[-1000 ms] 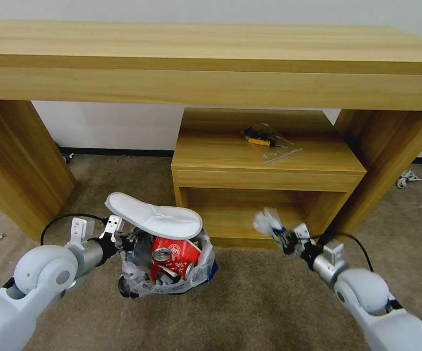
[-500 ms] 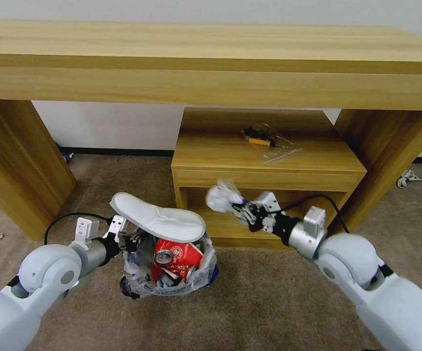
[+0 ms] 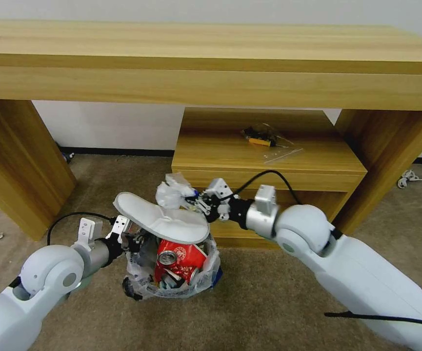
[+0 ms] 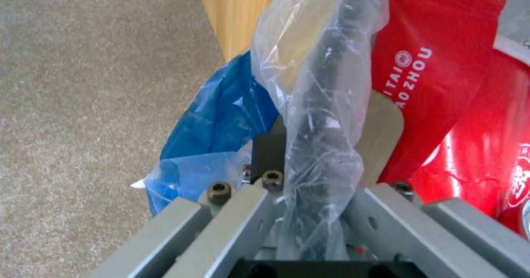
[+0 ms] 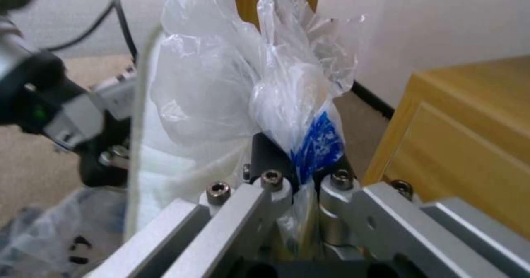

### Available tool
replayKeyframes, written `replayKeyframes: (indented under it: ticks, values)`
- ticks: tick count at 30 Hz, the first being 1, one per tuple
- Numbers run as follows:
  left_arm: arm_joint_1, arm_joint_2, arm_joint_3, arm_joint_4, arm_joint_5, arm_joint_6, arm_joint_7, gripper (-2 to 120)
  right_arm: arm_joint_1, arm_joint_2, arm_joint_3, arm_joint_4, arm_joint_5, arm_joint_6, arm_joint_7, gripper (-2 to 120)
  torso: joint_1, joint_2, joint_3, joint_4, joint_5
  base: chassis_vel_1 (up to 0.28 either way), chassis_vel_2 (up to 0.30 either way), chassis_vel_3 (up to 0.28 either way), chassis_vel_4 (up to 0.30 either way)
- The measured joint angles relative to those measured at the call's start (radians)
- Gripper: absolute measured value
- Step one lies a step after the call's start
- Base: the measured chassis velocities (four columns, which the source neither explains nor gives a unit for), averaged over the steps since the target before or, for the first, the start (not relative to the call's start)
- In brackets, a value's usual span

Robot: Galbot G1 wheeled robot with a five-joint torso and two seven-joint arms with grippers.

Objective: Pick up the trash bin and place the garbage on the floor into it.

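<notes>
While the left gripper (image 3: 129,239) is clamping the rim of the trash bin (image 3: 171,273), the right gripper (image 3: 198,201) is bringing a crumpled plastic bag (image 3: 171,192) over it.

Step in hand: the robot is carrying one more piece of garbage to the bin; I judge the task to be near its end, since the bin is already heaped.

Left gripper: it is pinching the bin's black wall and clear liner (image 4: 317,104) between its fingers, holding the bin tilted just off the carpet (image 3: 269,292); a blue patch (image 4: 221,112) is hanging just beside its jaws.

Right gripper: it is clenched on the plastic bag (image 5: 265,91), which is sticking out ahead of its fingertips, just above the white slipper (image 3: 162,219).

Bin contents: the slipper is lying across the top, directly below the right gripper; a red cup (image 3: 181,256), a crushed can (image 3: 167,257) and a red wrapper (image 4: 430,71) are sitting under it.

Next move, as a judgement: the right gripper needs to let go where the bag will drop past the slipper into the opening; released on the slipper, the light plastic could slide off to the floor.

Change from the earlier frames: the right arm has been swinging across from the far right, in front of the low cabinet (image 3: 269,165), to above the bin; the left gripper's hold is staying the same, the bin shifting only slightly.
</notes>
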Motion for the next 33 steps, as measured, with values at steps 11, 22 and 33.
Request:
replayKeyframes:
  ticks: [11, 22, 33]
  values:
    - [-0.007, -0.003, 0.006, -0.007, 0.006, 0.0, 0.002, 0, -0.003, 0.026, -0.072, -0.034, -0.027, -0.011, -0.007, 0, 0.0, 0.0, 0.0, -0.0001, 0.0001, 0.0, 0.0, 0.0, 0.0]
    - [-0.013, 0.0, -0.002, -0.009, -0.019, 0.0, 0.001, 0, -0.055, 0.021, -0.084, -0.041, -0.05, -0.018, -0.002, 0, 0.0, 0.0, 0.0, 0.0, 0.0001, 0.0, 0.0, 0.0, 0.0]
    - [-0.028, -0.005, -0.003, -0.005, -0.053, 0.0, -0.016, 0, -0.079, 0.009, -0.09, -0.021, -0.04, -0.084, 0.005, 0, 0.0, 0.0, 0.0, 0.0, 0.0001, 0.0, 0.0, 0.0, 0.0]
